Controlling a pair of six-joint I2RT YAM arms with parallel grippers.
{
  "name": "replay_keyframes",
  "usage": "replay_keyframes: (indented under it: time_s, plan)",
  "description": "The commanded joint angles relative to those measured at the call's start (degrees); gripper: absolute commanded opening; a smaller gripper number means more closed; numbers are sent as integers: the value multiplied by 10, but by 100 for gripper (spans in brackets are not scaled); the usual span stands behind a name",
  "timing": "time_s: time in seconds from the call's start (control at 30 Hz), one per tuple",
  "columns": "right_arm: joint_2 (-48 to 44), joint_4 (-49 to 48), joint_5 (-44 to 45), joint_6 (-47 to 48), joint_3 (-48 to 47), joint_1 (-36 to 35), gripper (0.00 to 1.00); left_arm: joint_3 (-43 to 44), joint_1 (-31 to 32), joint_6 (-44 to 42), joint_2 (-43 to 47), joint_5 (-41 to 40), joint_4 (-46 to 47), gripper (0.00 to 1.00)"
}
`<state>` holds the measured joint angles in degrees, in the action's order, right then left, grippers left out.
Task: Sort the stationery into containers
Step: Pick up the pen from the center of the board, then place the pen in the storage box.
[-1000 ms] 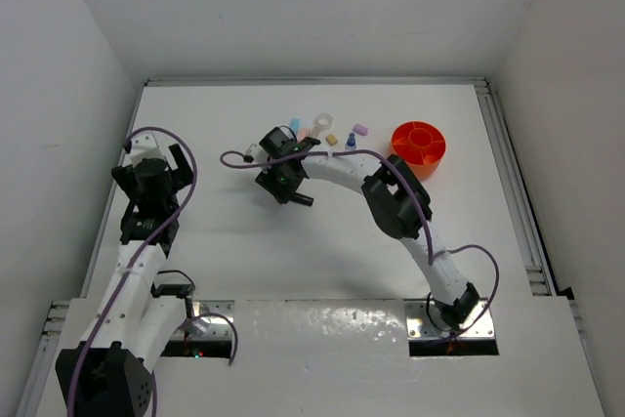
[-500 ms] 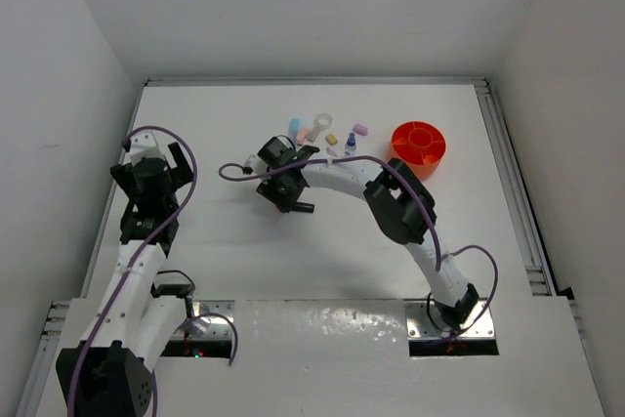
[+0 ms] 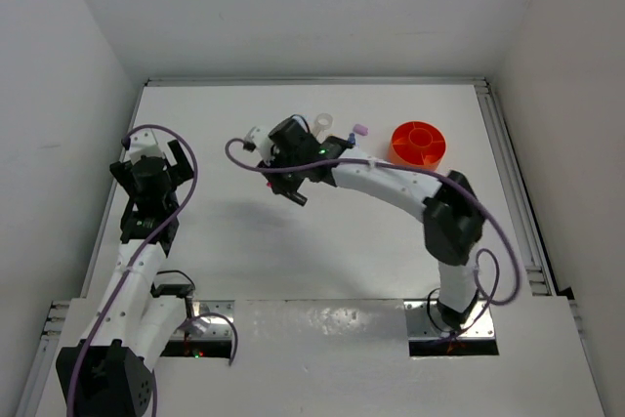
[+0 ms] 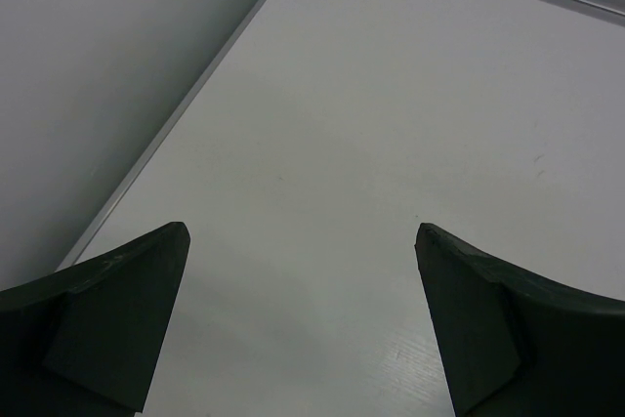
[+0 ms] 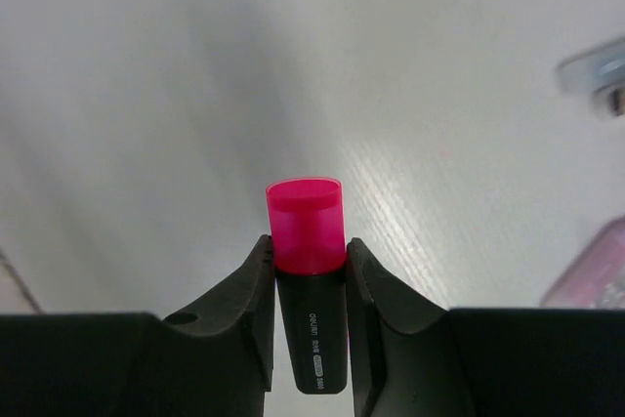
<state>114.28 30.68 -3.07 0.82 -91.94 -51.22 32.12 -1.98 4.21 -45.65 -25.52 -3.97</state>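
White table [image 3: 225,231] under both arms. At middle left of the top view, found left gripper [image 3: 161,155] released, jaws wide, nothing between. Near centre, found right gripper [image 5: 305,251] clenched on pink marker [image 5: 305,222], pink end poking past the fingertips [image 5: 256,275]. Beyond, noted clear ring [image 3: 323,122] and lilac piece [image 3: 360,130]; right of them, orange tub [image 3: 418,156], well apart from marker.

pink marker [image 5: 307,241], black body, clamped between the jaws; lilac piece [image 3: 360,130] lies near orange tub [image 3: 405,153].
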Motion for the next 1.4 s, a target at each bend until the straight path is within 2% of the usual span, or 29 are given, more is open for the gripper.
replay_keyframes:
  time_s: [0.0, 0.13, 0.2, 0.27, 0.4, 0.43, 0.5, 0.53, 0.57, 0.63, 0.67, 0.77, 0.9, 1.0, 1.17, 1.3, 1.37]
  plan:
    - [-132, -93, -34, -69, 28, 17, 0, 7, -7, -6, 4, 3, 29, 99]
    - [-263, -190, -111, -143, 103, 87, 0, 8, -7, -6, 4, 13, 52, 99]
    - [-336, -248, -109, -182, 164, 124, 0, 5, -7, -3, 2, 18, 55, 99]
    - [-382, -279, -25, -184, 210, 172, 0, 3, -7, 0, 1, 24, 57, 99]
    - [-496, -380, 191, -215, 380, 253, 0, 0, -8, 0, 0, 31, 62, 99]
    - [-508, -441, 254, -219, 408, 281, 0, 0, -8, 2, -1, 35, 63, 99]
    - [-529, -500, 262, -224, 483, 333, 0, -1, -7, 4, -4, 40, 63, 99]
    - [-531, -545, 225, -223, 515, 355, 0, 0, -8, 4, -3, 46, 63, 99]
    - [-531, -559, 194, -220, 525, 397, 0, 0, -7, 6, -3, 48, 62, 99]
    - [-516, -580, 120, -210, 537, 437, 0, 1, -7, 7, -3, 51, 58, 99]
    - [-510, -581, 36, -208, 537, 457, 0, 1, -7, 7, -3, 51, 57, 99]
    - [-485, -586, -125, -195, 536, 545, 0, 2, -8, 6, -8, 52, 55, 99]
    - [-461, -624, -231, -176, 544, 597, 0, 10, -10, 7, -15, 59, 48, 99]
    - [-434, -638, -268, -147, 543, 614, 0, 20, -13, -2, -23, 78, 41, 99]
    - [-391, -669, -269, -119, 551, 619, 0, 41, -16, -9, -36, 99, 41, 99]
    - [-365, -826, -273, -140, 598, 626, 0, 51, -17, -12, -36, 128, 41, 99]
    - [-351, -870, -276, -155, 604, 637, 0, 51, -17, -12, -33, 134, 41, 99]
